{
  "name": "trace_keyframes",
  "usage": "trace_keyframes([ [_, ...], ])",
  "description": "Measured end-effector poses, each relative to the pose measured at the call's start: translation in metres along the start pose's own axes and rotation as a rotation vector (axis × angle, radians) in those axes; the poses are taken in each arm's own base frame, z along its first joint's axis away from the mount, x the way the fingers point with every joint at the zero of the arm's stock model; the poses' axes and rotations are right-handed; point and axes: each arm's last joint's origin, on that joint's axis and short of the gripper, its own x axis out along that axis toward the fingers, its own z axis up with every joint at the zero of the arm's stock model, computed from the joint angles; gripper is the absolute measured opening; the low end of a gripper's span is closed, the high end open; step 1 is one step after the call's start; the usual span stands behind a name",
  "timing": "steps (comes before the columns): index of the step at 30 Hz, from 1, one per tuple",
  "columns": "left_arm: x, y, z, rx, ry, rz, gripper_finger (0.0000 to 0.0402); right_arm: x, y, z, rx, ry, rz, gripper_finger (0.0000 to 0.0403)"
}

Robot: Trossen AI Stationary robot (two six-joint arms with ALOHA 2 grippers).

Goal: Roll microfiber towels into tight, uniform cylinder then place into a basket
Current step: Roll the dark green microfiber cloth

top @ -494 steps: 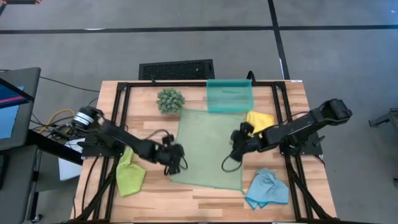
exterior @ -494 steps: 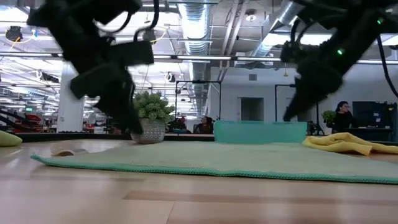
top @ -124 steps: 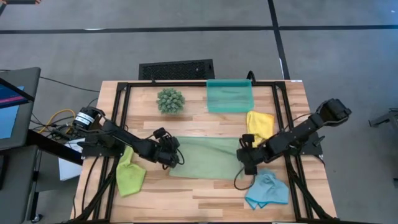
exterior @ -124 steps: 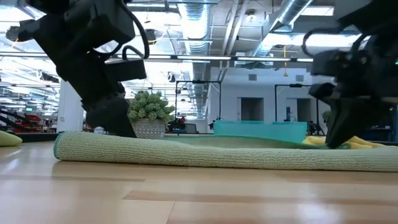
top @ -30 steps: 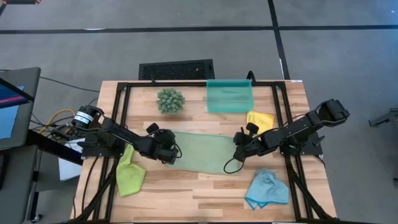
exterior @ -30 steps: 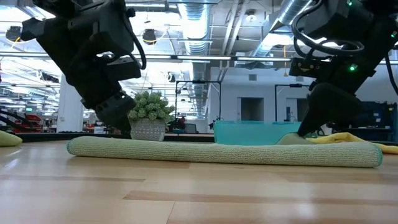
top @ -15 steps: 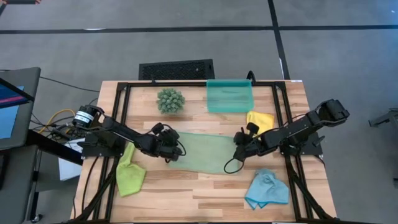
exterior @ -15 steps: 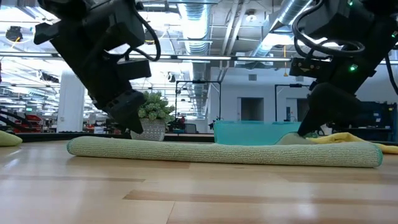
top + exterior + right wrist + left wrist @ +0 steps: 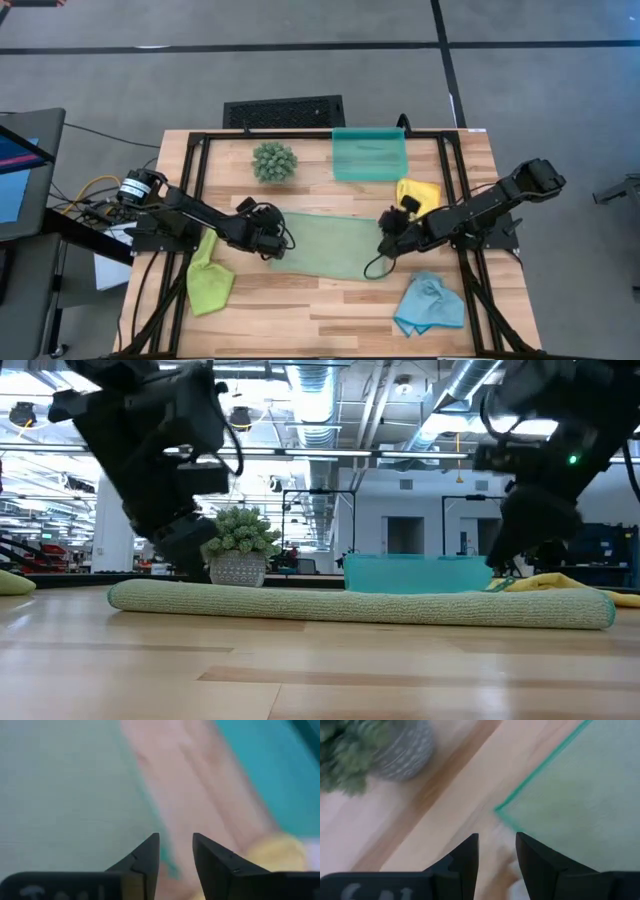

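Sage green towel lies folded in half mid-table; teal basket sits beyond.

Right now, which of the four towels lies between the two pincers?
The sage green towel, folded in half at the table's middle. The left pincer is at one end, the right pincer at the other. The lime green, yellow and light blue towels lie crumpled off to the sides.

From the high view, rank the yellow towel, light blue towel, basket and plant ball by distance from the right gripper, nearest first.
Measured from the right gripper:
1. Yellow towel, just beside it, toward the table's right side.
2. Basket, at the back edge.
3. Light blue towel, near front right corner.
4. Plant ball, back left, farthest.
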Motion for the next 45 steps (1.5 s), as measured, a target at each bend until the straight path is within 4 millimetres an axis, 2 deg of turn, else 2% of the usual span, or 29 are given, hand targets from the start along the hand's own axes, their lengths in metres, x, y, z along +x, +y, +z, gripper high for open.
trace_keyframes([
  [5,-0.010,-0.015,0.013,0.065,0.019,-0.167,0.0123,0.000,0.023,0.008,-0.118,-0.035,0.320,0.0128],
  [10,-0.010,-0.024,0.012,0.131,0.090,-0.330,0.0123,0.007,0.039,0.004,-0.246,-0.016,0.471,0.0111],
  [17,-0.006,-0.018,-0.006,0.177,0.192,-0.314,0.0123,0.013,0.053,-0.008,-0.367,0.060,0.528,0.0101],
  [21,-0.008,-0.011,-0.010,0.174,0.171,-0.155,0.0123,0.003,0.052,-0.001,-0.373,0.072,0.546,0.0100],
  [25,-0.020,-0.014,0.005,0.174,0.123,-0.116,0.0123,-0.020,0.055,0.016,-0.339,-0.038,0.588,0.0100],
  [29,-0.034,-0.024,0.013,0.200,0.090,-0.152,0.0123,-0.026,0.061,0.021,-0.343,-0.140,0.578,0.0100],
  [34,-0.041,-0.032,0.008,0.228,0.107,-0.238,0.0123,-0.009,0.076,0.019,-0.404,-0.164,0.584,0.0087],
  [39,-0.033,-0.028,-0.013,0.204,0.216,-0.259,0.0123,0.014,0.084,0.007,-0.457,-0.040,0.665,0.0045],
  [42,-0.027,-0.022,-0.024,0.206,0.245,-0.242,0.0123,0.020,0.088,0.007,-0.454,-0.017,0.722,0.0018],
  [45,-0.023,-0.018,-0.028,0.222,0.197,-0.181,0.0123,0.019,0.089,0.007,-0.454,-0.005,0.790,0.0007],
])
